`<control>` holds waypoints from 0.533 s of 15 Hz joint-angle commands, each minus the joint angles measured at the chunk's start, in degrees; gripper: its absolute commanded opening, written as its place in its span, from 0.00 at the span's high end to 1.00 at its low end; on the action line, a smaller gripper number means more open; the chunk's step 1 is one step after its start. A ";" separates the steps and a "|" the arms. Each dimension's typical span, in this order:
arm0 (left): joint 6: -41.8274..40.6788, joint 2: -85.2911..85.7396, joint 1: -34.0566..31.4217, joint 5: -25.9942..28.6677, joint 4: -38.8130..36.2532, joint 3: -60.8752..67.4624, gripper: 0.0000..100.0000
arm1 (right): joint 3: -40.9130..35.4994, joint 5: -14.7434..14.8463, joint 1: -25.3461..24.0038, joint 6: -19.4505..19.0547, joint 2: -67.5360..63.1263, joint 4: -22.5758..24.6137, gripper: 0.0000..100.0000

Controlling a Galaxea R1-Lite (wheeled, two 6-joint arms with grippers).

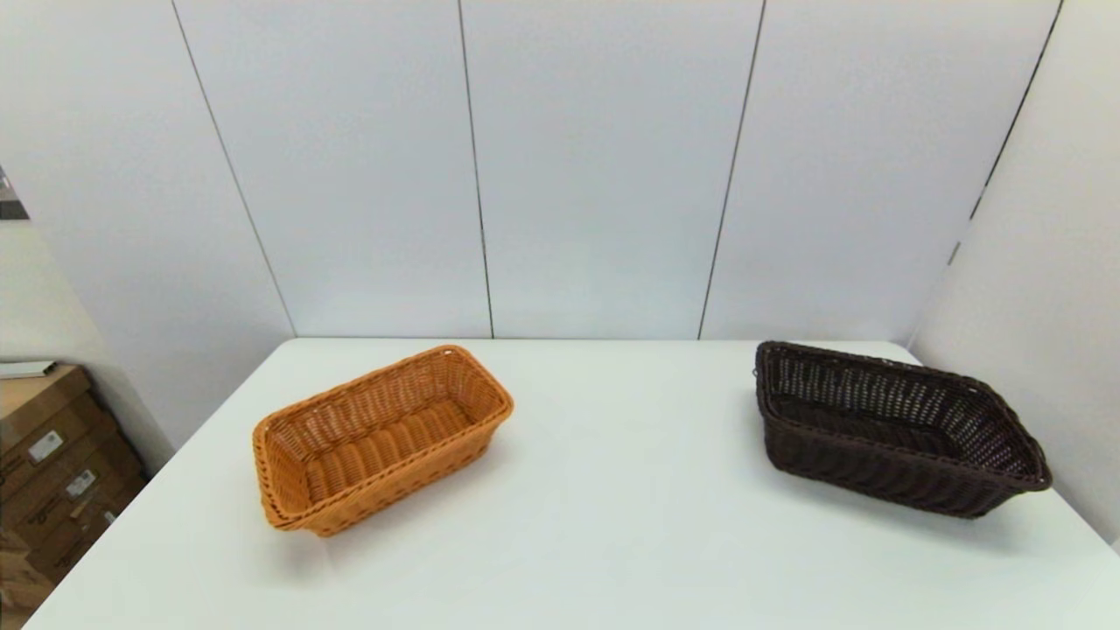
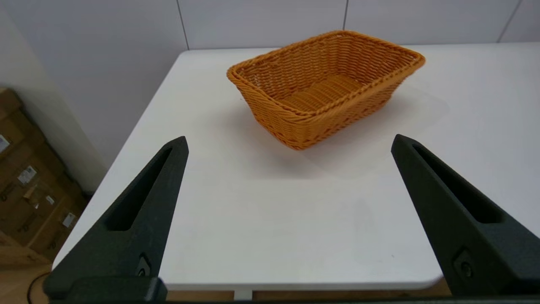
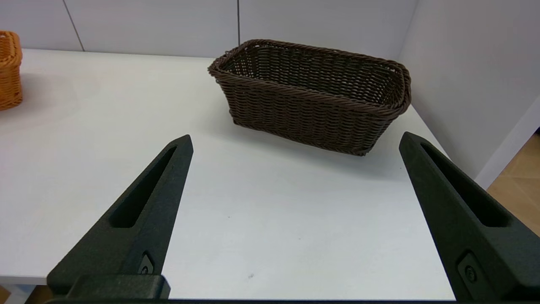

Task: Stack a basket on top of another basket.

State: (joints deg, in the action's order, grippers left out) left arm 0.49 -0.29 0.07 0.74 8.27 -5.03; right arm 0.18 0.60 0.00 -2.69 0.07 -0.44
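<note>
The dark brown basket (image 1: 892,429) (image 3: 310,95) stands empty on the right side of the white table (image 1: 612,490), near the right wall. The orange-tan basket (image 1: 381,436) (image 2: 325,86) stands empty on the left side, set at an angle. They are well apart. Neither arm shows in the head view. My left gripper (image 2: 289,141) is open, held back near the table's front edge, facing the orange-tan basket. My right gripper (image 3: 295,139) is open too, held back at the front edge, facing the dark basket. Nothing is between either pair of fingers.
White wall panels close the back and the right side of the table. Cardboard boxes (image 1: 52,464) are stacked on the floor beyond the table's left edge. The orange-tan basket's end (image 3: 9,71) shows at the edge of the right wrist view.
</note>
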 commanded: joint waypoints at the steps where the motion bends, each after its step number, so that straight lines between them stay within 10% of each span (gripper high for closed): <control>1: 2.06 -10.87 0.01 3.12 17.40 -16.15 0.00 | -0.01 0.02 0.00 -0.03 0.01 0.00 0.00; 8: 22.89 -65.71 -0.16 3.12 30.76 -49.46 0.00 | -0.01 0.02 0.00 -0.03 0.01 0.00 0.00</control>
State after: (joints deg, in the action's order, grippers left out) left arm 10.30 -34.87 -0.02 3.61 34.30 -37.46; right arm 0.18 0.60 0.00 -2.69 0.07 -0.44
